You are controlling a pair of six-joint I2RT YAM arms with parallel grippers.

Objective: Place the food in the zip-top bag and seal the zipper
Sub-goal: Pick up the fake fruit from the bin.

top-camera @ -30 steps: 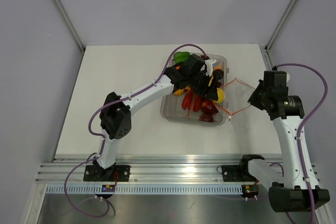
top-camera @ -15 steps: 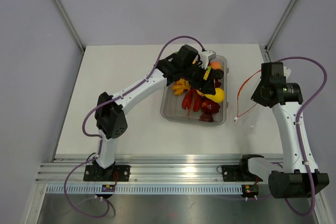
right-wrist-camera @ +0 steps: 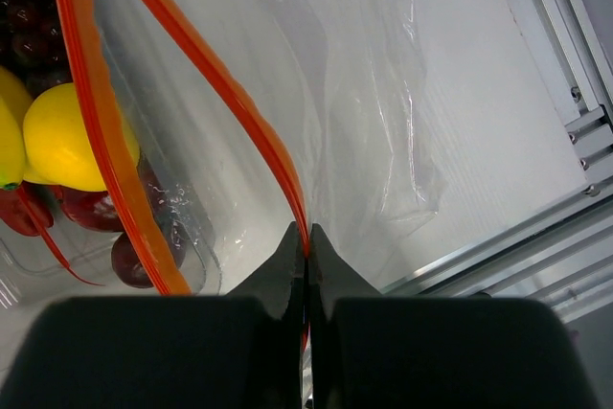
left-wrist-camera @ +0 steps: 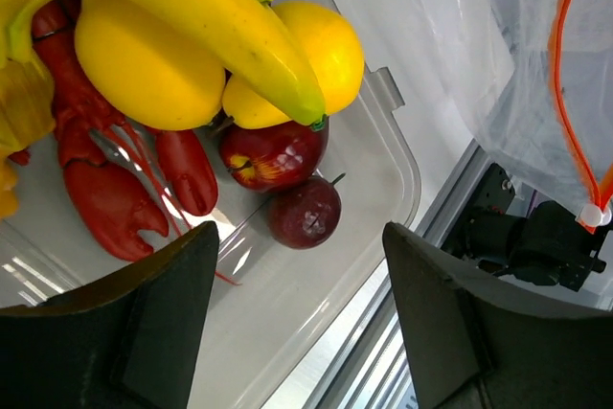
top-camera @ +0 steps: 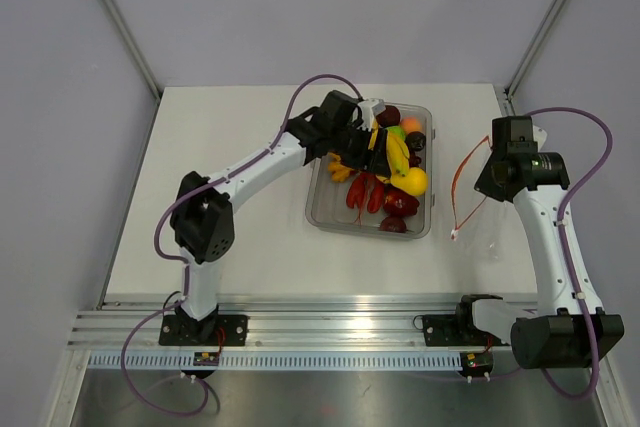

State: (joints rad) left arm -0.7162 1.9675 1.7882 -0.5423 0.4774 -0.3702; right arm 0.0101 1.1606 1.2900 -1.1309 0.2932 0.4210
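Note:
The food lies in a clear rigid tray (top-camera: 318,215): yellow bananas (top-camera: 398,150), a yellow fruit (top-camera: 411,182), a red lobster (top-camera: 362,195) and dark red fruits (top-camera: 397,204). My left gripper (top-camera: 374,141) hovers open and empty over the tray's far half. Its wrist view shows the bananas (left-wrist-camera: 192,7), lobster (left-wrist-camera: 105,189) and a dark red fruit (left-wrist-camera: 305,213) below the gripper (left-wrist-camera: 299,261). My right gripper (top-camera: 497,175) is right of the tray and is shut (right-wrist-camera: 306,237) on the orange-red zipper (right-wrist-camera: 220,83) of the clear zip-top bag (right-wrist-camera: 383,93), which hangs open.
The zipper (top-camera: 458,187) loops down from my right gripper to a white slider near the table (top-camera: 455,236). The bag (left-wrist-camera: 479,64) hangs just beyond the tray's right rim (left-wrist-camera: 402,160). An aluminium rail (top-camera: 340,332) runs along the near table edge.
My left gripper has drawn back toward the tray's far left end, uncovering the fruit. My right gripper has turned with the zipper, so the strip hangs farther from the tray.

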